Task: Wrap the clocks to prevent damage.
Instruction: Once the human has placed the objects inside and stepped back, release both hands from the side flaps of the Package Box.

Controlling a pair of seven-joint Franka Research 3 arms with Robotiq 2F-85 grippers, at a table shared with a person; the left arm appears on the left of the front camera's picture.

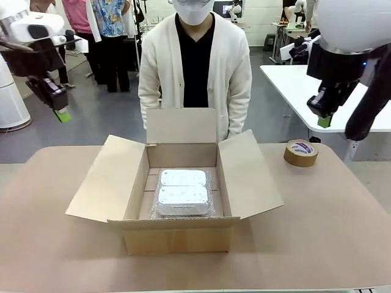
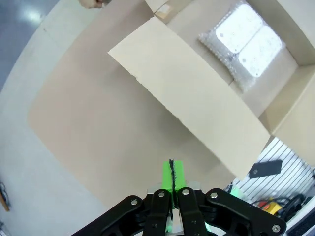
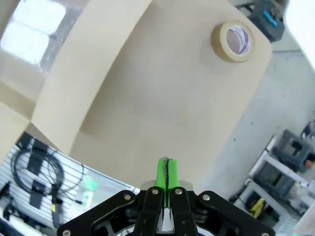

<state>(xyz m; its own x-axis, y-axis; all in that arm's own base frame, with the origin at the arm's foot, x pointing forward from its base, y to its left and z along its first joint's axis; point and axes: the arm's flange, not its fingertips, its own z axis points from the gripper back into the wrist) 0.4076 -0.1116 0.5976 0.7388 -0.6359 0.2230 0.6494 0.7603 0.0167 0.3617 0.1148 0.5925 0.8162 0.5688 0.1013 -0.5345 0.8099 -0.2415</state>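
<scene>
Tan and bare at its edges, the surface carries an open box in the middle, flaps spread, with a tape roll well apart to the right and a person standing behind it. Two white clocks lie flat on the box floor, one behind the other and touching, inside a sleeve of bubble wrap. They look light but breakable, with stiff bodies under a soft, slippery film that would likely slide or bunch under a pinch. The safer hold is probably across the bundle's long side edges, where the hard casing backs the wrap, not down on the broad faces. The box walls stand close on both sides, so room to come in is tight. The left fingers hang high over the left edge, pressed together on nothing. The right fingers do the same up by the tape.
</scene>
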